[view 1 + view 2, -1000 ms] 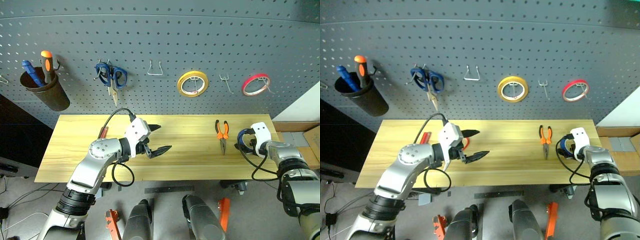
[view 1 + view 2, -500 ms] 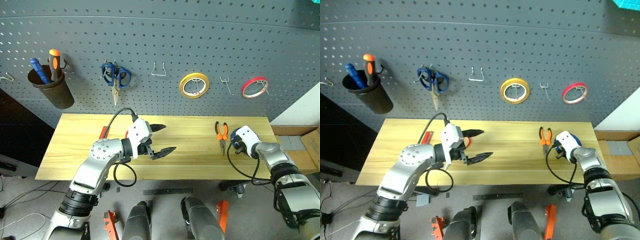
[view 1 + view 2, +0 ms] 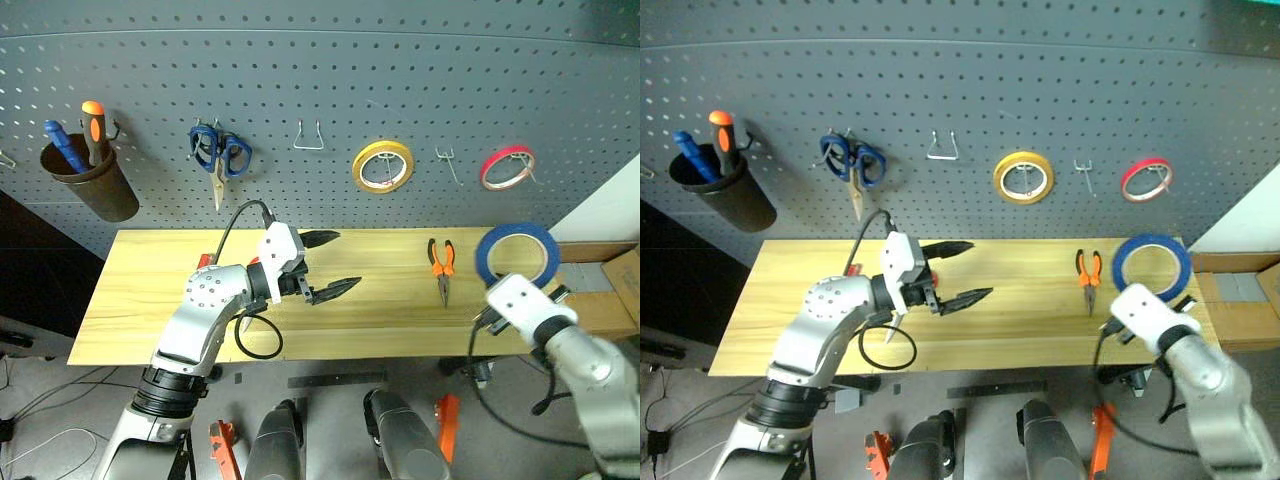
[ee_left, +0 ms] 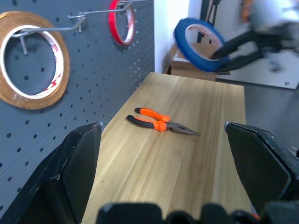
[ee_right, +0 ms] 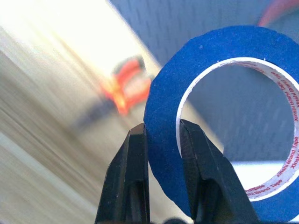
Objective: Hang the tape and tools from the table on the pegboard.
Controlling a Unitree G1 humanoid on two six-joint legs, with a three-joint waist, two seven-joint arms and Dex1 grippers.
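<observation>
My right gripper (image 3: 510, 284) is shut on the lower rim of the blue tape (image 3: 515, 253), holding the ring upright in the air off the right end of the table (image 3: 380, 312). In the right wrist view both fingers (image 5: 134, 158) pinch the tape's band (image 5: 210, 51). The orange-and-black pliers (image 3: 442, 263) lie flat on the wood to the left of the tape. My left gripper (image 3: 335, 264) hovers open and empty over the table's middle. A red screwdriver handle (image 3: 205, 262) peeks out behind my left arm. The pegboard (image 3: 330, 80) rises behind the table.
On the pegboard hang a brown cup (image 3: 90, 185) with blue and orange screwdrivers, blue scissors (image 3: 220, 155), a bare wire hook (image 3: 308, 136), a yellow tape roll (image 3: 384, 166), a small bare hook (image 3: 450, 165) and a red tape roll (image 3: 508, 167). A cardboard box (image 3: 628, 278) sits at the right.
My right gripper has shut on the blue tape and lifted it off the table's right end, up and toward me. The left gripper has risen slightly and stays open.
</observation>
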